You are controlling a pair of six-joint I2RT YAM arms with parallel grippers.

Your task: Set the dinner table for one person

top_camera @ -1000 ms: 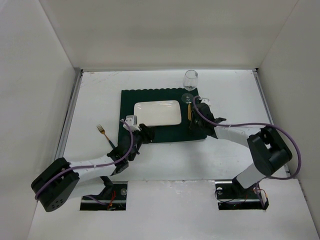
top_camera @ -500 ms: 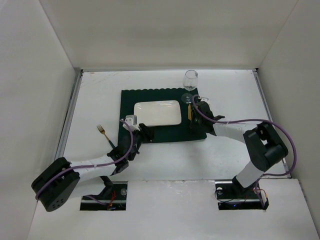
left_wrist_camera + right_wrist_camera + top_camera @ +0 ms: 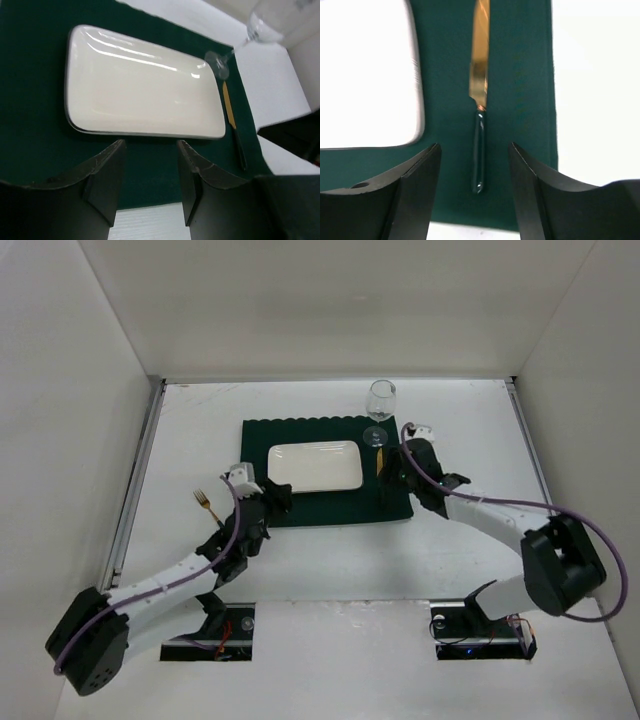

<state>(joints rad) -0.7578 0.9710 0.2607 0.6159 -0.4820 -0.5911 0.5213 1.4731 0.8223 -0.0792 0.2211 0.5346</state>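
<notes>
From above: the surface [image 3: 480,440] is carrying placemat [image 3: 256,442], plate [image 3: 315,466], glass [image 3: 381,396] and knife [image 3: 378,462]. The fork [image 3: 207,506] is lying left of the mat, probably next, calling for the left hand [image 3: 276,498] to swing left.

Left wrist: its fingers [image 3: 107,175] are standing spread, empty.

Right wrist: the right hand [image 3: 475,150] is hovering spread astride the untouched knife.

The left arm [image 3: 170,580] and right arm [image 3: 490,512] have white tubular shells joined by bulky black joint housings. A lilac cable [image 3: 232,530] loops loosely back from behind each gripper. The left gripper [image 3: 272,498] and right gripper [image 3: 393,473] are black, each with a small white camera block [image 3: 240,472] just behind it. The fingers [image 3: 420,185] are matte black, broad and wedge-shaped.
</notes>
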